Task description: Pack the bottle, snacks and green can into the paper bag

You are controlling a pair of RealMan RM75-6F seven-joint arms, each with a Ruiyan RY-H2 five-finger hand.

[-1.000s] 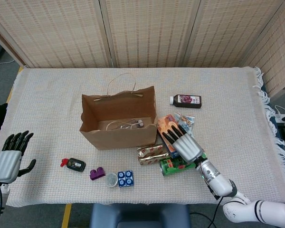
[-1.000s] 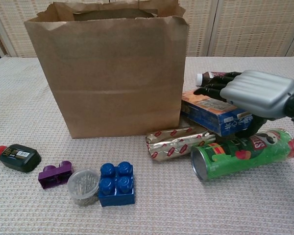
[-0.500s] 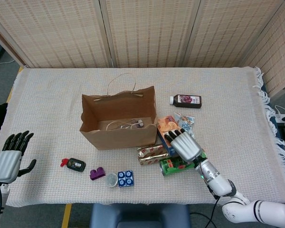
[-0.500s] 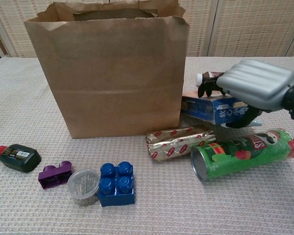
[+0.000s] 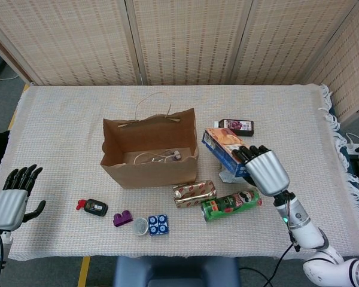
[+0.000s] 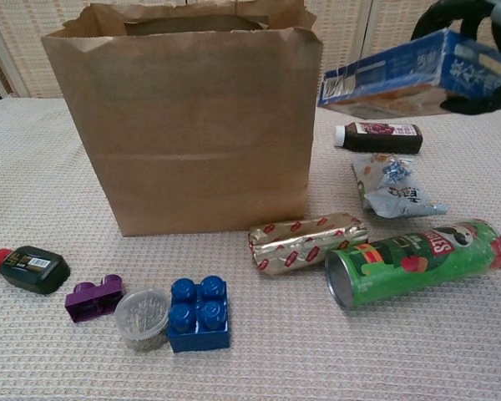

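Note:
My right hand (image 5: 266,171) grips a blue and orange snack box (image 5: 222,145) and holds it tilted in the air, just right of the open paper bag (image 5: 149,152). In the chest view the snack box (image 6: 413,77) hangs beside the paper bag's (image 6: 192,117) top edge, with dark fingers (image 6: 441,15) over it. The dark bottle (image 5: 236,126) lies behind. A small snack packet (image 6: 392,188), a gold-wrapped snack (image 5: 193,192) and the green can (image 5: 230,205) lie on the cloth below. My left hand (image 5: 12,198) stays open and empty at the table's left front edge.
A small black bottle with a red cap (image 5: 94,207), a purple brick (image 5: 122,219), a clear jar (image 5: 140,226) and a blue brick (image 5: 158,225) lie in front of the bag. Something small and a cord lie inside the bag. Woven screens stand behind the table.
My right hand closed on the snack box and lifted it off the pile, up and back. The packet beneath it now shows. The left hand has not moved.

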